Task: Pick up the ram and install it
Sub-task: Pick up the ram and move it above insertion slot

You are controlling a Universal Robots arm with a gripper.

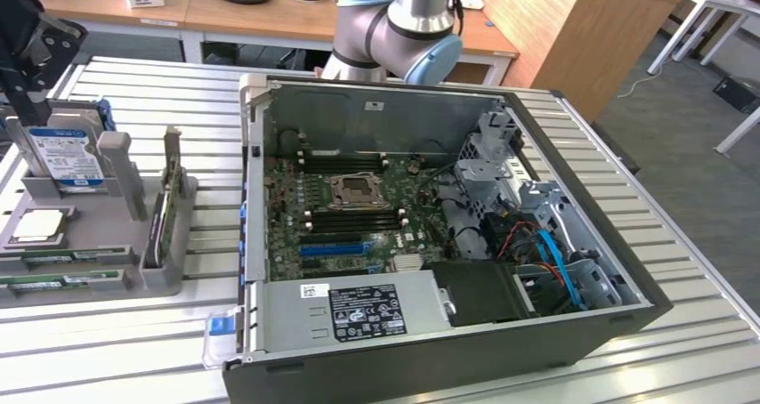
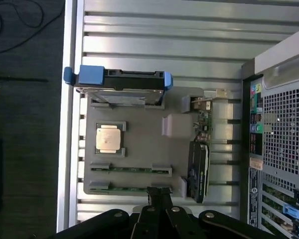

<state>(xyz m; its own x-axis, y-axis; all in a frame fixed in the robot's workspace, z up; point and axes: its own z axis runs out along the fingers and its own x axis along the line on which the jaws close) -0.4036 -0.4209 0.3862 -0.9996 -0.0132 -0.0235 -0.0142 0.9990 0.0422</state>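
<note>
A: Which step is going on?
B: The pick-up is only beginning, I'd say. The gripper [image 2: 159, 193] is hovering shut, holding nothing, above the gray holder [image 2: 139, 144] where the ram [image 2: 129, 169] is lying near the processor [image 2: 108, 138].
A: What is a grasp calling for?
B: Jaws parting first, then lining up along the stick.
A: Any writing?
B: The hard drive [image 1: 57, 157] label and the black sticker [image 1: 368, 311] are showing print too small to read.

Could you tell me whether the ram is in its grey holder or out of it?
In: both ram sticks sit in the clips of the grey holder, and the shut gripper grips neither.
</note>
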